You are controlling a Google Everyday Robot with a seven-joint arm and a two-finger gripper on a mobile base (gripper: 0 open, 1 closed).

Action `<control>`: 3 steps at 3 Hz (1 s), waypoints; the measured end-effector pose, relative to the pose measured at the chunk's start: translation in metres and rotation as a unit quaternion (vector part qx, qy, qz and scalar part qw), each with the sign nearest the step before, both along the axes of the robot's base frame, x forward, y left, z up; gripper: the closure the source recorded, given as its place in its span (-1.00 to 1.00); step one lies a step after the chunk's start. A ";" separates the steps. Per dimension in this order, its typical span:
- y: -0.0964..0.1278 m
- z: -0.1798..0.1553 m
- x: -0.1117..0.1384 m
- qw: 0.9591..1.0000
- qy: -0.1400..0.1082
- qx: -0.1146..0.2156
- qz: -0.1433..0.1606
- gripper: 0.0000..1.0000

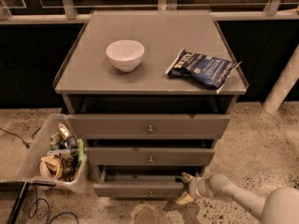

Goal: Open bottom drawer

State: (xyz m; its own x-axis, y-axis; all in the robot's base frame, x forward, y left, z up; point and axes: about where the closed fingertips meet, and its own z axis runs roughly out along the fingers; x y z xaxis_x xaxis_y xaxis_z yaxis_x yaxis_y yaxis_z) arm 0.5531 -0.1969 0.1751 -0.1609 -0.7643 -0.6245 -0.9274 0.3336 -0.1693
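Pincer point(185, 188) at right end of bottom drawer point(135, 189); clutter point(60, 155) in floor bin point(33, 146)

bowl point(124, 55) left of bag point(203, 69) (on cabinet point(93, 76)) | gripper point(186, 189) at bottom drawer point(135, 189) right end

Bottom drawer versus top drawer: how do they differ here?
The bottom drawer looks narrower and slimmer-fronted than the top drawer. The end effector sits at the bottom drawer's right end, well away from the top drawer. Both have flat grey fronts and a small round centre knob.
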 end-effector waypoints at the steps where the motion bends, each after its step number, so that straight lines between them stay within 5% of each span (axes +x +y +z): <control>1: 0.000 0.000 0.000 1.000 0.000 0.000 0.000 -0.16; 3: 0.000 0.000 0.000 1.000 0.000 0.000 0.000 0.77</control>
